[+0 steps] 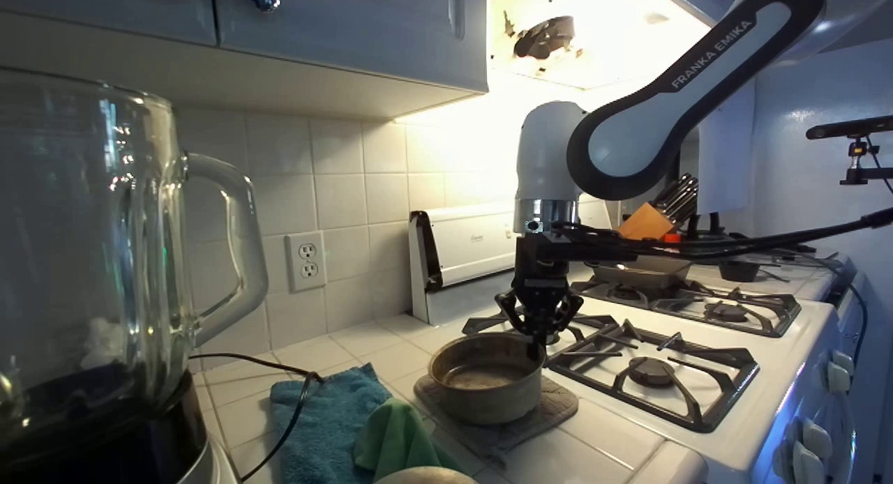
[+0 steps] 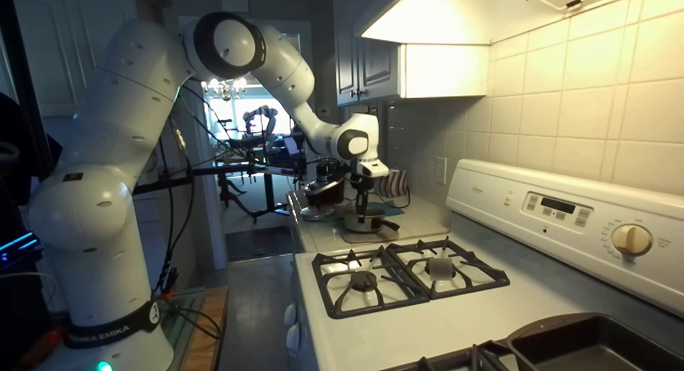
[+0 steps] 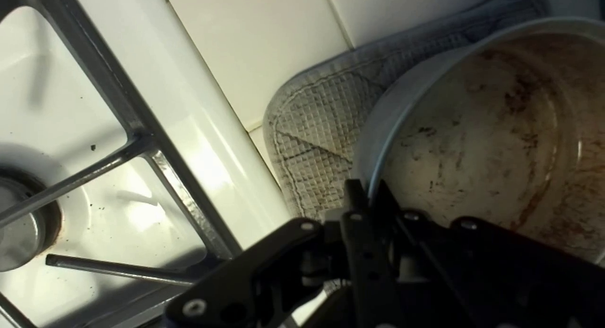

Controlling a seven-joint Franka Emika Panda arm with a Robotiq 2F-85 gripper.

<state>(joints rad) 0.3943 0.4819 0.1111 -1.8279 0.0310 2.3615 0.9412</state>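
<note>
Pinching the stained round pot (image 1: pixel 483 404), the pincer (image 3: pixel 370 195) hangs.

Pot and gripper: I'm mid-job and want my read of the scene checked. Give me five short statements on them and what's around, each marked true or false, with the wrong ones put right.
1. The gripper is closed on the pot at its rim. True.
2. The pot stands on a burner. False: it rests on a quilted pad on the tiled counter, beside the stove.
3. A blue towel lies on the counter. True.
4. The inside of the pot is spotless. False: dark and brown stains mark it.
5. A rectangular pan sits on the stove. True.
</note>
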